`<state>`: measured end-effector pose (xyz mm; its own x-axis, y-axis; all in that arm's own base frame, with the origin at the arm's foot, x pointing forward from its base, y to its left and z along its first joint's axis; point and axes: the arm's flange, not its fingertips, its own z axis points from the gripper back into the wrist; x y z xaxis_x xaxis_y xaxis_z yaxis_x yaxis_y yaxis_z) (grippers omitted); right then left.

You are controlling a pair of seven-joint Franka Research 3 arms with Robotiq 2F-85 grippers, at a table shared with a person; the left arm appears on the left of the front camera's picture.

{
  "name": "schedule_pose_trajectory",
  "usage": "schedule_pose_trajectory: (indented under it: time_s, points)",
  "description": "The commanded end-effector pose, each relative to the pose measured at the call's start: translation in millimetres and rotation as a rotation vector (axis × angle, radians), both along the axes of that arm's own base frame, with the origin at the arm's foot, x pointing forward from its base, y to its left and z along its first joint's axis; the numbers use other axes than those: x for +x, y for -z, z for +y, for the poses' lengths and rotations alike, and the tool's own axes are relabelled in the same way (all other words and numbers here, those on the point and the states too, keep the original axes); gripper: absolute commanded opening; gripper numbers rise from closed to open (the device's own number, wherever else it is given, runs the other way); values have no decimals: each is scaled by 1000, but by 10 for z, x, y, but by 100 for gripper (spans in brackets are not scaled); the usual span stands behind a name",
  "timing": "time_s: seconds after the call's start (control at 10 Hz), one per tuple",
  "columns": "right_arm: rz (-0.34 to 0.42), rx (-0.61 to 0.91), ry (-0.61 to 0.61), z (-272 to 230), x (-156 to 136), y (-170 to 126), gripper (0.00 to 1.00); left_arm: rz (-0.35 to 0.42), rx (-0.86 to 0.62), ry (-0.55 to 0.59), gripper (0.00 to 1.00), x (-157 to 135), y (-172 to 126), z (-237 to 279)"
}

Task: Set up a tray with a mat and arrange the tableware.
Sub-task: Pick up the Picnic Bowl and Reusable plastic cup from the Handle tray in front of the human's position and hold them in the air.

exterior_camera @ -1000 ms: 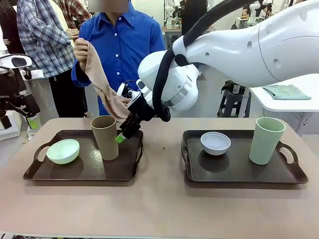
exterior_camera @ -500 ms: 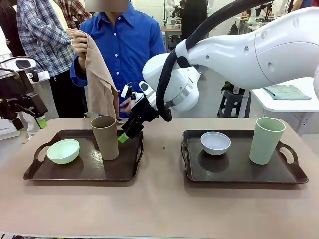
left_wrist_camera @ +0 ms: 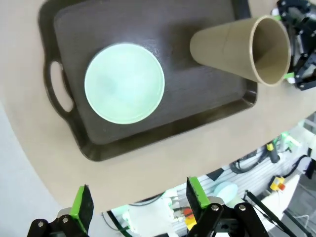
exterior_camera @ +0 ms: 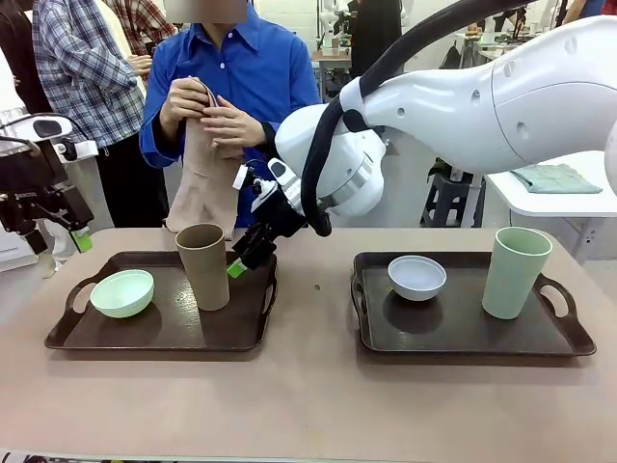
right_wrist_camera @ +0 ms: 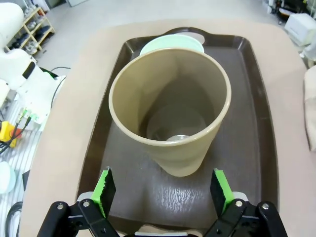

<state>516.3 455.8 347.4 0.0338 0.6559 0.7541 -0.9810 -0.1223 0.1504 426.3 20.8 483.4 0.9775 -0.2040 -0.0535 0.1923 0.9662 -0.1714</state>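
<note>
1. Front view: Two dark trays sit on the table [exterior_camera: 308, 405].
   - The left tray [exterior_camera: 145, 340] carries the mint green bowl [exterior_camera: 121, 293] and the brown tumbler [exterior_camera: 203, 265], which stands upright.
   - The right tray [exterior_camera: 463, 338] carries the white bowl [exterior_camera: 416, 277] and the pale green tumbler [exterior_camera: 516, 272], also upright.
   - The right gripper [exterior_camera: 243, 260] reaches across the middle and hangs just beside the brown tumbler, above the left tray's far rim.
   - The left gripper [exterior_camera: 63, 246] hovers off the table's left end.
   - Beyond the table, the person's hands [exterior_camera: 207, 111] hold up a beige mat [exterior_camera: 202, 188].
2. Left wrist view: The left gripper [left_wrist_camera: 139, 197] has its green pads spread with nothing between them. It looks down on the table edge, with the left tray [left_wrist_camera: 187, 89], the mint green bowl [left_wrist_camera: 124, 83] and the brown tumbler [left_wrist_camera: 237, 47] well ahead.
3. Right wrist view: The right gripper [right_wrist_camera: 162, 185] is spread wide and empty. The brown tumbler [right_wrist_camera: 170, 118] stands just ahead of its fingers, untouched, on the left tray [right_wrist_camera: 247, 148]. The mint green bowl [right_wrist_camera: 172, 43] is behind it.
</note>
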Motion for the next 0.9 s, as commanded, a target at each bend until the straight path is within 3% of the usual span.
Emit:
schedule_pose_trajectory:
  time_s: [0.0,0.3,0.8]
  points:
    - [-39,97,-46,-34,63,85,100,-111,62,31,100,-25,138,37]
    - [-66,114,-45,30,122,223,100,-166,96,36,100,32,316,83]
    - [-87,70,-36,282,220,455,100,-145,90,52,100,260,611,137]
